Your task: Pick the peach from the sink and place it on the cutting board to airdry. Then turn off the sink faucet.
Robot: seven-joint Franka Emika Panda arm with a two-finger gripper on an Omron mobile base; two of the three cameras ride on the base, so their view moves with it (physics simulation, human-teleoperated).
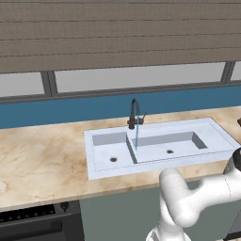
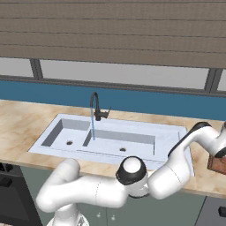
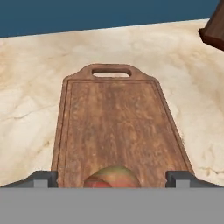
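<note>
In the hand view the gripper [image 3: 112, 178] stands wide open, its two dark fingertips [image 3: 41, 178] set well apart at either side of the peach [image 3: 112, 177], with a clear gap between each tip and the fruit, so nothing is clamped. The peach sits on the near end of the board [image 3: 118, 118], which fits the airdry step: it looks set down and let go, the jaws spread so the hand can lift away without dragging it. The board lies lengthwise on the marbled counter [image 3: 30, 100], its handle slot at the far end, the wood ahead of the fruit bare. At the far right a dark wooden block [image 3: 214, 30] stands on the counter, apart from the board. From the base views the arm [image 2: 176, 170] reaches right, past the sink [image 1: 155, 146], whose two basins hold no fruit. The black faucet [image 1: 135, 114] at the sink's far rim runs a thin blue stream into the basin, so shutting it off is left to do. Nothing stands between the arm and the faucet's lever; a round fruit on a flat board could roll if nudged on the way out.
</note>
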